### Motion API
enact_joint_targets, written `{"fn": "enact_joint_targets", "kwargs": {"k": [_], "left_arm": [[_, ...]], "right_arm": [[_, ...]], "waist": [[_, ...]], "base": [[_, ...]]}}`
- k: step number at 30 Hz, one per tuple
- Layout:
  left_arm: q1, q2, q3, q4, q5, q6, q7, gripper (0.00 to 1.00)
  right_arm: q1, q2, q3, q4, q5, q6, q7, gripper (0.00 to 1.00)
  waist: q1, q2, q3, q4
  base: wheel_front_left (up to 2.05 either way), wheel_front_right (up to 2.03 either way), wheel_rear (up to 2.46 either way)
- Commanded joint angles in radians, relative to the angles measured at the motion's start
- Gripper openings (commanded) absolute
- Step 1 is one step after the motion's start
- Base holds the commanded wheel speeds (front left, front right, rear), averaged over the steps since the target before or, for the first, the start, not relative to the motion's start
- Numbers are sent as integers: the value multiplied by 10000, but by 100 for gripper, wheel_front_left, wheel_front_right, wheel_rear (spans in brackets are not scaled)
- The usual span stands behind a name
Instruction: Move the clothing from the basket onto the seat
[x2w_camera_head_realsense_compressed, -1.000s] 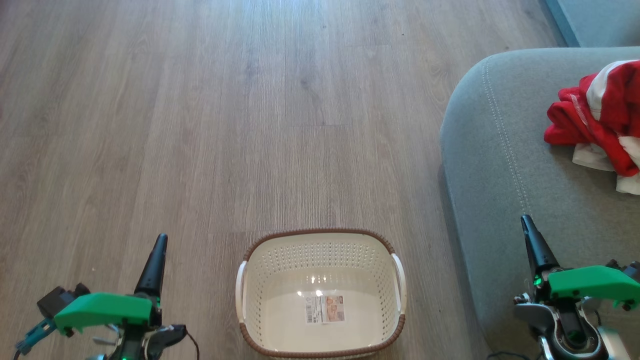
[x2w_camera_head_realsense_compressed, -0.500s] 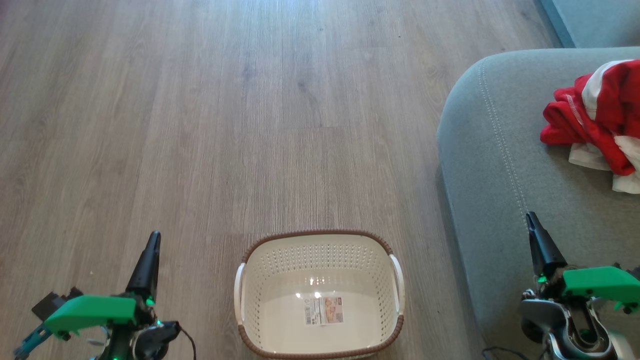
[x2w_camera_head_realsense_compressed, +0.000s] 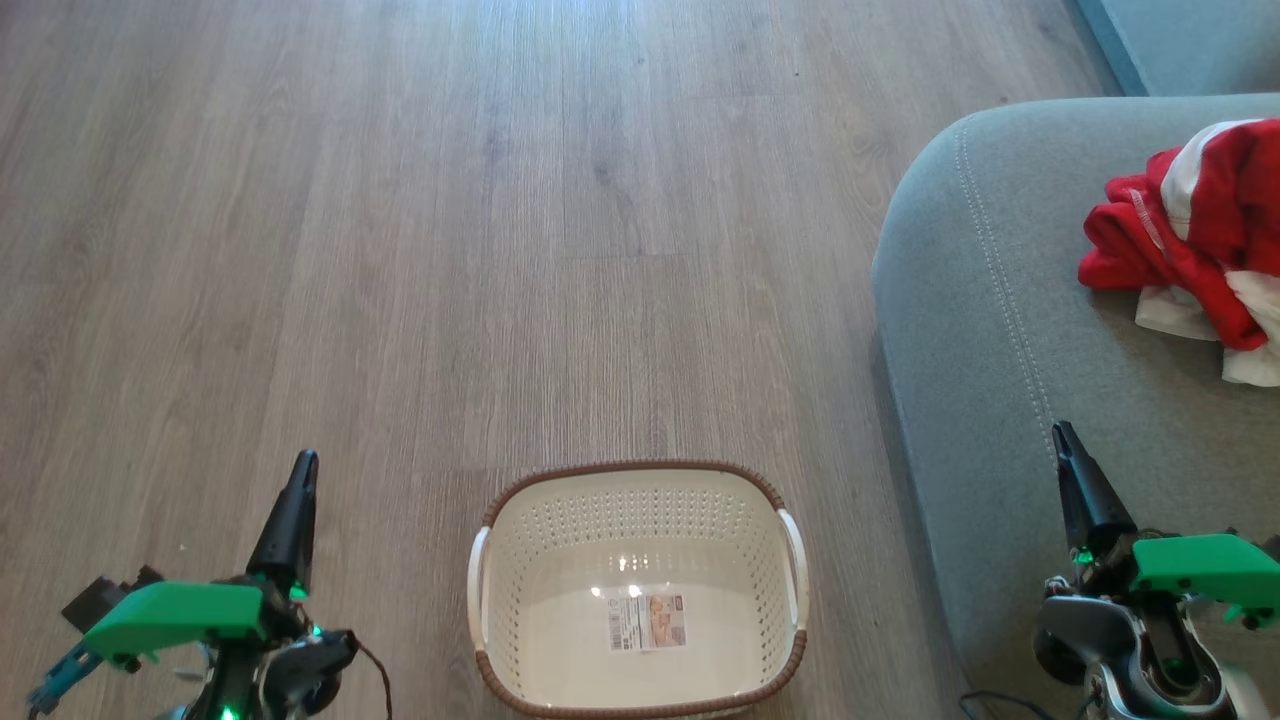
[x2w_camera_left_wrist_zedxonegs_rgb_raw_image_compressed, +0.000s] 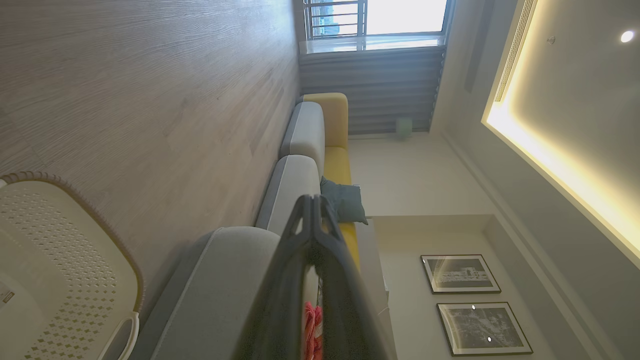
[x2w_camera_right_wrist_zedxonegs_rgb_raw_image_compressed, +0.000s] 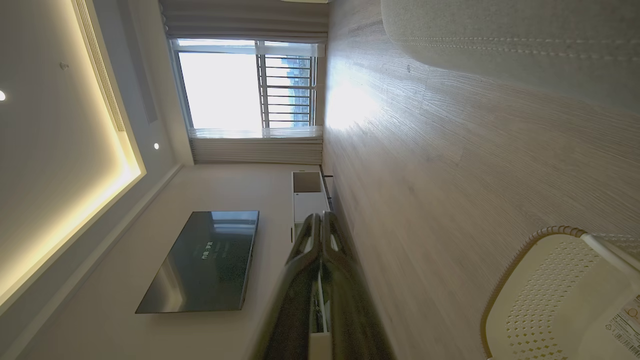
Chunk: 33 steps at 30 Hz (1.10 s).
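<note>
The clothing (x2w_camera_head_realsense_compressed: 1195, 250) is seen lying in a crumpled red-and-white heap on the seat (x2w_camera_head_realsense_compressed: 1000, 350), at the far right of the head view, where it is partly cut by the picture's edge; it is well apart from both grippers. The basket (x2w_camera_head_realsense_compressed: 640, 468) is set on the wooden floor (x2w_camera_head_realsense_compressed: 500, 250) near the robot, between the two arms and just left of the seat's rounded corner, and a printed label (x2w_camera_head_realsense_compressed: 648, 621) is seen on its pale bottom. The left gripper (x2w_camera_head_realsense_compressed: 304, 462) is held at the near left over the floor, its two dark fingers pressed together to a single point, with no object clamped. The right gripper (x2w_camera_head_realsense_compressed: 1062, 434) is shown at the near right against the seat, just beside the pale stitched seam, and its fingers are likewise brought together on nothing. In the left wrist view the fingertips are shown meeting, the basket's perforated wall is seen at the lower left, and a sliver of red cloth is glimpsed behind the fingers — farther off, yellow upholstery (x2w_camera_left_wrist_zedxonegs_rgb_raw_image_compressed: 336, 165), a teal cushion (x2w_camera_left_wrist_zedxonegs_rgb_raw_image_compressed: 345, 202) and two framed pictures (x2w_camera_left_wrist_zedxonegs_rgb_raw_image_compressed: 460, 274) are made out. In the right wrist view the fingers are seen joined at the tip, the basket's brown rim is placed at the lower right, and a dark television (x2w_camera_right_wrist_zedxonegs_rgb_raw_image_compressed: 205, 260), a white cabinet (x2w_camera_right_wrist_zedxonegs_rgb_raw_image_compressed: 310, 205) and a bright window (x2w_camera_right_wrist_zedxonegs_rgb_raw_image_compressed: 225, 85) are shown beyond.
</note>
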Motion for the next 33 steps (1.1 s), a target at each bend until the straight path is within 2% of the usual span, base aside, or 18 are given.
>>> {"fn": "enact_joint_targets", "kwargs": {"k": [1,33], "left_arm": [[-468,62,406,-318,-67,-90,59,0],[-469,53,419,-319,-55,-90,70,0]], "right_arm": [[-374,-30,162,-389,54,0,68,0],[-374,-30,167,-389,57,0,65,0]], "waist": [[0,0,0,1],[0,0,0,1]], "base": [[0,0,0],[0,0,0]]}}
